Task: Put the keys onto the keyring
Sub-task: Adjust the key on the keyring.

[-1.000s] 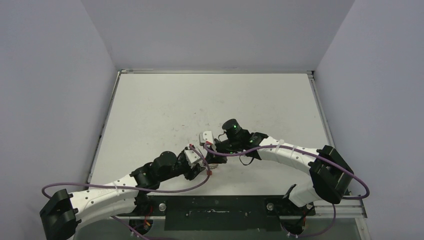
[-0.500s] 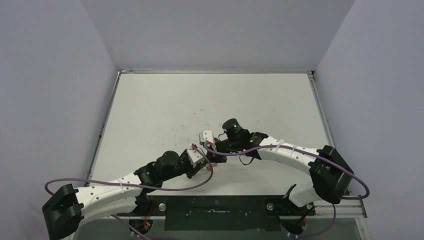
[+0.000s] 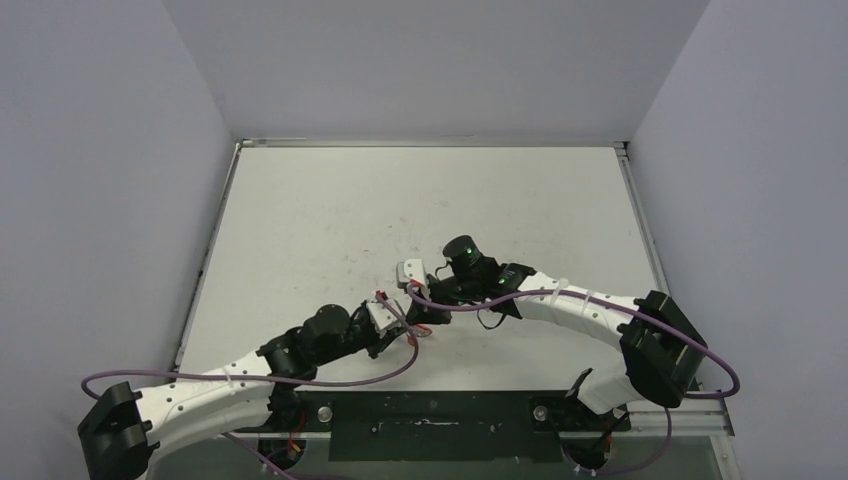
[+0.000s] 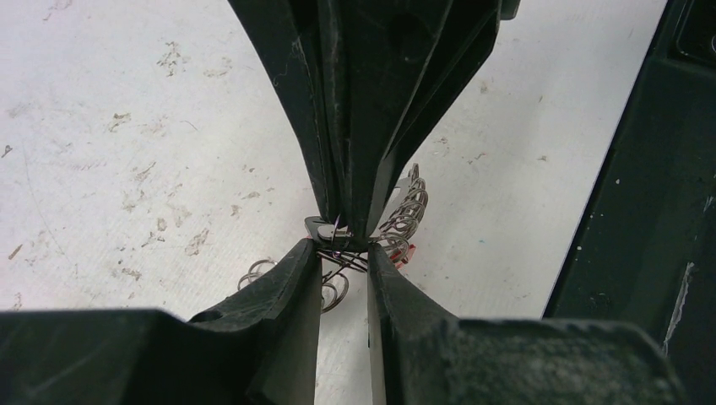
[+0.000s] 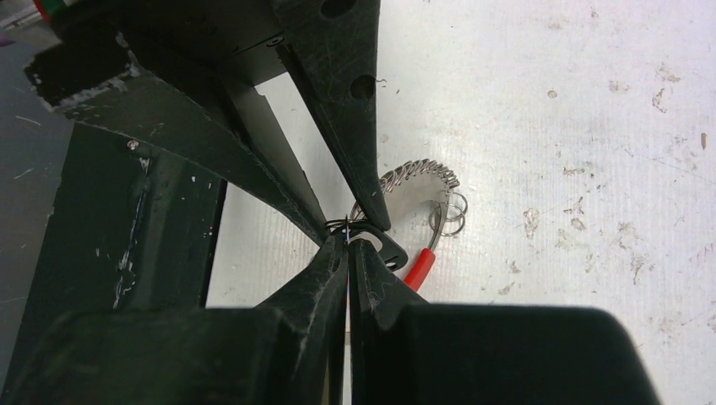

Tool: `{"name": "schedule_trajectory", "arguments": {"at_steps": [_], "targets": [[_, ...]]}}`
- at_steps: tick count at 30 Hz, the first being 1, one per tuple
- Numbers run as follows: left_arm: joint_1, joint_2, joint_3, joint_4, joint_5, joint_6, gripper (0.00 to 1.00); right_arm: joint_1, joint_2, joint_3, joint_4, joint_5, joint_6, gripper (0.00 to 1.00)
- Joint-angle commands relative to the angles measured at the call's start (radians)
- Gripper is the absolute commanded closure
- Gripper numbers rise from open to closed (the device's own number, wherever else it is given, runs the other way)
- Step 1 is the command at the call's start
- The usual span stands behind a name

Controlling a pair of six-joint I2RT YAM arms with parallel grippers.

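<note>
1. Two arms meet tip to tip low over the near middle of the scuffed white table (image 3: pixel 330 220), just ahead of the black base rail (image 3: pixel 430 412).
2. The right gripper (image 5: pixel 347 243) has its fingers nearly closed, with a small gap between the pads. A thin loop of dark wire sits right at their tips.
3. The left gripper (image 4: pixel 344 257) comes in from the opposite side. Its fingers stand a narrow slit apart and flank the right gripper's tips. Fine wire crosses the slit, but I cannot tell whether the pads bear on it.
4. The keyring (image 5: pixel 414 173) lies at this meeting point, partly hidden behind the fingers. Its arc of closely strung silver pieces (image 4: pixel 408 207) fans out to one side, and the red sleeve (image 5: pixel 420 268) slants down just beside the right gripper's fingers. Whether the ring rests on the table or hangs a little above it is unclear.
5. One key (image 5: pixel 390 250) shows its dark oblong looped head — it touches the tip of the right gripper, between that tip and the red sleeve. Its shaft is hidden.
6. A couple of small round loops (image 5: pixel 452 211) hang at the end of the silver arc.
7. Which piece the nearly closed right fingers actually nip — ring wire or key — cannot be made out.
</note>
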Motion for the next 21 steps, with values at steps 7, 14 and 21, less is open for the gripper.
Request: {"name": "schedule_trajectory", "arguments": {"at_steps": [7,14,21], "targets": [[-0.004,-0.066,0.028,-0.095,0.063,0.085,1.0,-0.025,0.016,0.057,0.01,0.043,0.039,1.0],[-0.005,-0.096,0.029,-0.105,0.088,0.121,1.0,-0.026,0.073,0.09,-0.016,0.083,0.079,1.0],[-0.005,-0.092,0.03,-0.11,0.095,0.121,1.0,-0.031,0.109,0.097,0.001,0.112,0.128,1.0]]}}
